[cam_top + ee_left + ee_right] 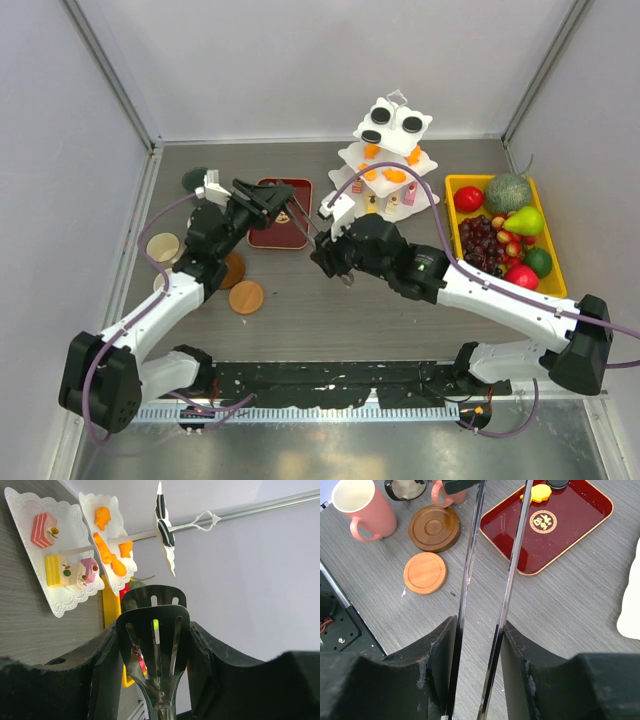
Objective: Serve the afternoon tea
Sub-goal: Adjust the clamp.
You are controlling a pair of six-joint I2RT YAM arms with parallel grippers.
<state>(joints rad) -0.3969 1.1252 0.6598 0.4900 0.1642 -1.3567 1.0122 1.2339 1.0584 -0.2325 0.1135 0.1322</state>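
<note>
Tongs held at both ends, sweet off to one side of their axis
Left tool [154, 635] pinches the slotted head of the metal tongs [155, 612]; right tool [479, 622] squeezes their two arms. Long axis runs from right tool to left tool. Yellow sweet [538, 492] sits by the left edge of the dark red tray [570, 530] on the counter [560, 605], just right of that axis, so the left arm looks nearer. White three-tier stand [65, 605] lies ahead of the head

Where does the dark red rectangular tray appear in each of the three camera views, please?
Top external: the dark red tray lies left of centre, to the left of the white stand.
Left wrist: not in the picture.
Right wrist: upper right, with a yellow sweet on it.
Shared landmark: the metal tongs, low and central in the left wrist view, running up the middle of the right wrist view.
</note>
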